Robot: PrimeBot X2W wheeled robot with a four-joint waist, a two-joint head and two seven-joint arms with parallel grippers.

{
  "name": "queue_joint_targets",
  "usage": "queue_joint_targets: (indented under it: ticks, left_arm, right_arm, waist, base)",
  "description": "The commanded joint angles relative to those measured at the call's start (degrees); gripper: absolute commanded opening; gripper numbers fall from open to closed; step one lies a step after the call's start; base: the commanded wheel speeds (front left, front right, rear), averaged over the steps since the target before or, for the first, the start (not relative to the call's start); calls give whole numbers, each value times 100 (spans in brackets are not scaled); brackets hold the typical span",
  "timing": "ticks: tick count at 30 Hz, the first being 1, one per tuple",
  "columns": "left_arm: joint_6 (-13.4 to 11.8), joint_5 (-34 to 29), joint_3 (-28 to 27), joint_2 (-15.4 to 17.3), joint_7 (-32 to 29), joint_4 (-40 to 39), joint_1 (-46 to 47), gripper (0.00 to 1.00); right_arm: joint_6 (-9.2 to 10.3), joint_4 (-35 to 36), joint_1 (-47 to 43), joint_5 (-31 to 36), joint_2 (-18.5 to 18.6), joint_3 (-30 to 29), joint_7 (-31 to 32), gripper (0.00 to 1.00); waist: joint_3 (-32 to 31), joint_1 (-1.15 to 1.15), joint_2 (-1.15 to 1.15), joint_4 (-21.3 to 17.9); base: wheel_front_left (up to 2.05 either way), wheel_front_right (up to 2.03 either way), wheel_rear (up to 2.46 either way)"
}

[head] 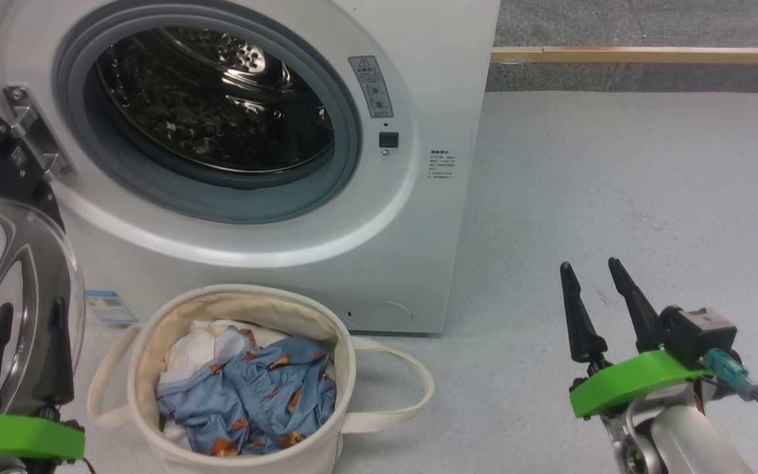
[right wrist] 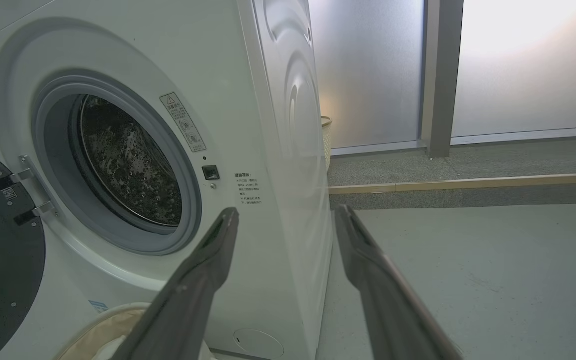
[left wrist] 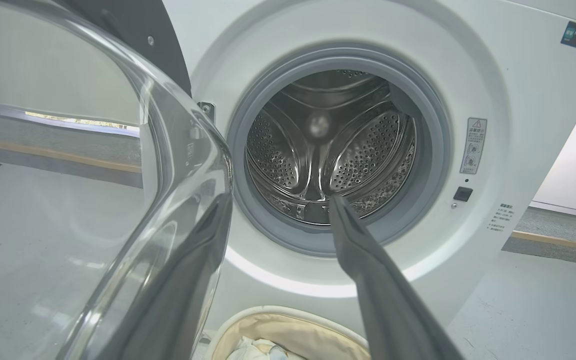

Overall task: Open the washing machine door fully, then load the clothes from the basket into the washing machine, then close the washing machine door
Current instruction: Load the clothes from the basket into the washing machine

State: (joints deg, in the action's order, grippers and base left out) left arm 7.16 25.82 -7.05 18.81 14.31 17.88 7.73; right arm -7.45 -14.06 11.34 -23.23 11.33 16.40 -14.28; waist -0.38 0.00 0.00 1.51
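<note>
The white washing machine stands with its steel drum exposed. Its door is swung open to the left, black rim and clear glass bowl at the frame's edge. In front sits the cream basket holding light blue clothes with orange prints and a cream-white piece. My left gripper is open at the lower left, in front of the door's glass. In the left wrist view my left gripper points at the drum, its left finger in front of the glass bowl. My right gripper is open over bare floor, right of the machine.
Grey floor stretches right of the machine, ending at a wooden strip and a darker raised step. In the right wrist view frosted panels and a grey post stand behind, with a pale bin beside the machine's side.
</note>
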Motion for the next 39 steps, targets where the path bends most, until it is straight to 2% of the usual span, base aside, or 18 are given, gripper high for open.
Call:
queue_joint_targets:
  ticks: [1,13,25,33,39]
  left_arm:
    - [33,-28,-216,196,69,-139,329,100]
    - [33,-31,-197,221,69,-17,346,100]
    - [33,-61,-295,174,69,-45,353,100]
    - [33,-107,-135,139,69,-165,343,100]
    - [33,-176,242,25,69,-273,375,100]
  right_arm:
    - [-3,164,154,-1,-11,96,-72,100]
    - [-3,139,141,-2,-14,94,-72,100]
    - [-3,115,141,-33,-2,135,-72,100]
    - [-3,121,148,-35,9,157,-72,100]
    - [-3,103,150,-32,-4,169,-72,100]
  waist:
    - [4,0,0,-1]
    - [24,0,0,14]
    - [18,0,0,94]
    - [34,0,0,130]
    - [47,0,0,132]
  base:
    - [0,0,0]
    - [12,-12,0]
    - [121,-131,10]
    - [60,-60,0]
    - [0,0,0]
